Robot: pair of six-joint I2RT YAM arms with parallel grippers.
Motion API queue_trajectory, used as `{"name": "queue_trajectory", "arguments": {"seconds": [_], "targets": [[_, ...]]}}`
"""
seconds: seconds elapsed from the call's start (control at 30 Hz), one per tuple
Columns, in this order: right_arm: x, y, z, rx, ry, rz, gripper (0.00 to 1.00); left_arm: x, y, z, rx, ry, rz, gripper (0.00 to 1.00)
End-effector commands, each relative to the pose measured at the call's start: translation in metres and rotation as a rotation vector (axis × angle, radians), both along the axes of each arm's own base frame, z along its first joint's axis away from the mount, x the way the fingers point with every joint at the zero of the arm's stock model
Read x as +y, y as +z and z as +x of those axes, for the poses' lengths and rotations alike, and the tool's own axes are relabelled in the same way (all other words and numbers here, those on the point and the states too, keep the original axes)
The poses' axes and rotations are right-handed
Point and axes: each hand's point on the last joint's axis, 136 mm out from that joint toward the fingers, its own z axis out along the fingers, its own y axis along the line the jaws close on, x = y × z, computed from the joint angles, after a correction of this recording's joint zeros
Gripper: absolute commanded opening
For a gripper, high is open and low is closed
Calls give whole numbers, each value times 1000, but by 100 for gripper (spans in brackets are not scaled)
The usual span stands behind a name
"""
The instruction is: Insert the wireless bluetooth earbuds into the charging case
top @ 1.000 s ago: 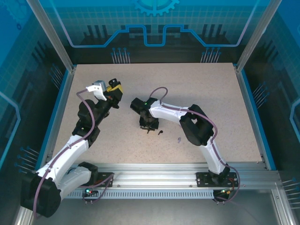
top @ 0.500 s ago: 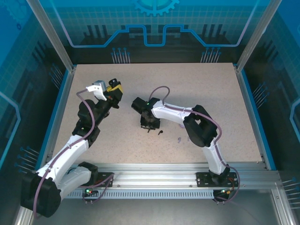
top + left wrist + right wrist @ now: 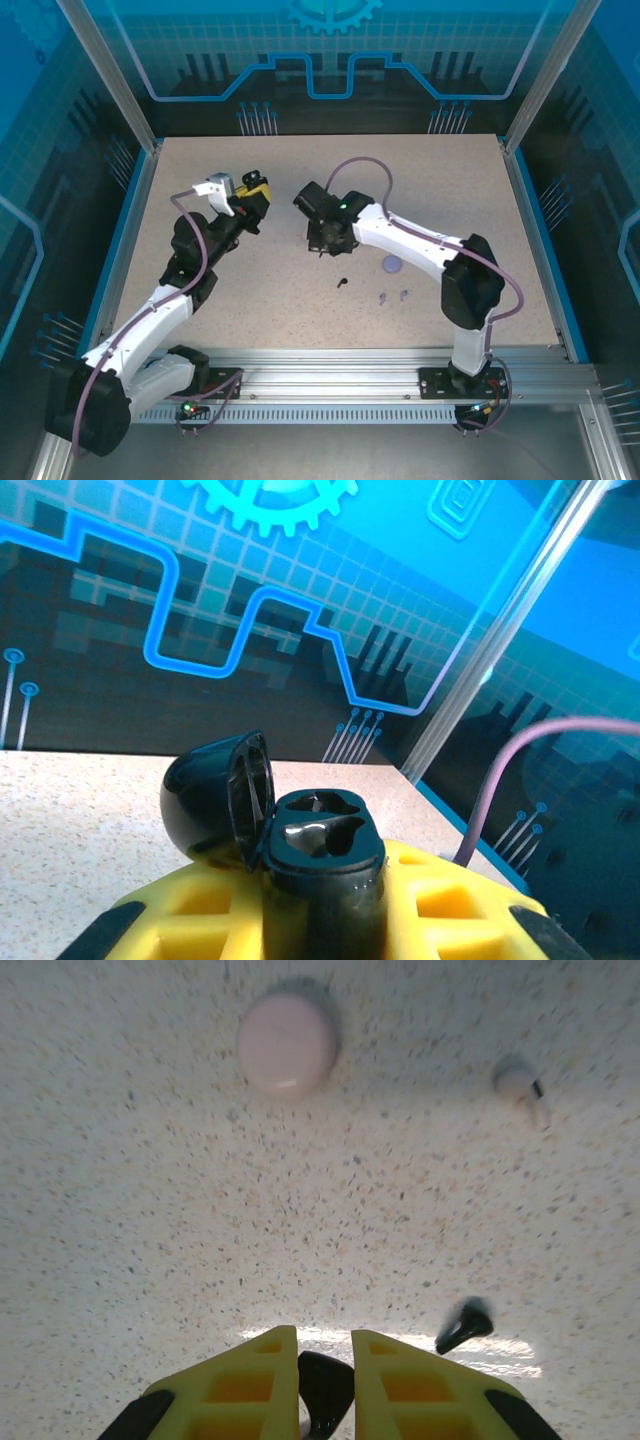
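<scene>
My left end effector (image 3: 256,193) clamped on black charging case (image 3: 322,845), lid hinged open. My right end effector (image 3: 321,241) pinching black earbud (image 3: 325,1388) between fingers. Second black earbud (image 3: 464,1326) lying on counter (image 3: 150,1210) just beside.

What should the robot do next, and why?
Probably swing the right gripper, shut on a small black earbud, toward the open black round case that the left gripper holds; its sockets look empty.
</scene>
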Motion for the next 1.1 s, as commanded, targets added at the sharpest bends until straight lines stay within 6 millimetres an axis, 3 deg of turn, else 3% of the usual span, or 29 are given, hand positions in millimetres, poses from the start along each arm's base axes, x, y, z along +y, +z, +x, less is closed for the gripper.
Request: {"name": "queue_trajectory", "arguments": {"seconds": [0.0, 0.3, 0.53, 0.7, 1.07], "targets": [[-20, 35, 13, -88, 12, 16, 17, -14, -1, -6, -73, -55, 35, 0], [-43, 108, 29, -230, 37, 109, 17, -49, -25, -14, -177, -157, 213, 0], [-50, 166, 36, -352, 71, 164, 17, -64, -29, -25, -255, -205, 288, 0], [-45, 204, 35, -429, 120, 217, 18, -73, -24, -33, -304, -230, 312, 0], [-15, 244, 14, -583, 298, 296, 18, -94, -6, -39, -377, -273, 329, 0]]}}
